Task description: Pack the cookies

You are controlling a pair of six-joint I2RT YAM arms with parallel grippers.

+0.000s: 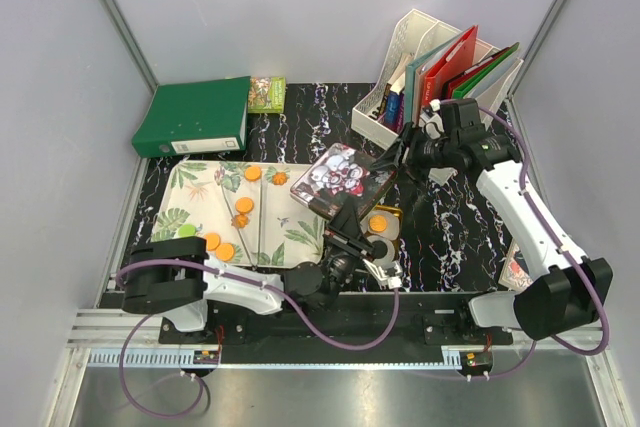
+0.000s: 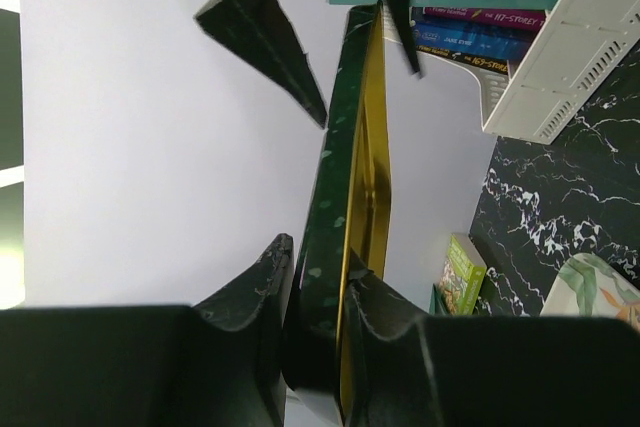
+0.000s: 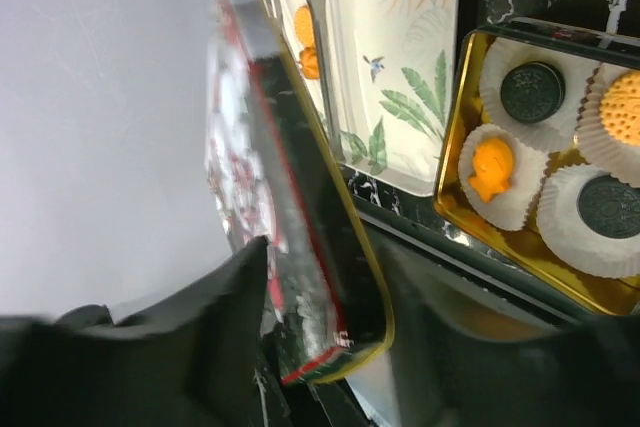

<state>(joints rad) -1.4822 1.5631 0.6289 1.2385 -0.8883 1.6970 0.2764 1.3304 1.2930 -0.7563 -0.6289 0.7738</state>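
Observation:
The tin lid (image 1: 338, 175), dark green with a gold rim and a red and white picture, is held tilted between both grippers above the table. My left gripper (image 1: 347, 219) is shut on its near edge; in the left wrist view (image 2: 318, 282) the rim sits between the fingers. My right gripper (image 1: 402, 154) is closing on the far right edge of the lid (image 3: 290, 197). The gold tin base (image 1: 388, 215) lies beneath, holding black cookies (image 3: 532, 92) and orange cookies (image 3: 492, 167) in white paper cups. Several orange cookies (image 1: 244, 205) lie on the leaf-patterned tray (image 1: 205, 192).
A green binder (image 1: 195, 117) and a small green box (image 1: 267, 93) lie at the back left. A white file rack (image 1: 415, 42) with books and folders stands at the back right, just behind the right gripper. The tray (image 3: 400, 47) borders the tin base.

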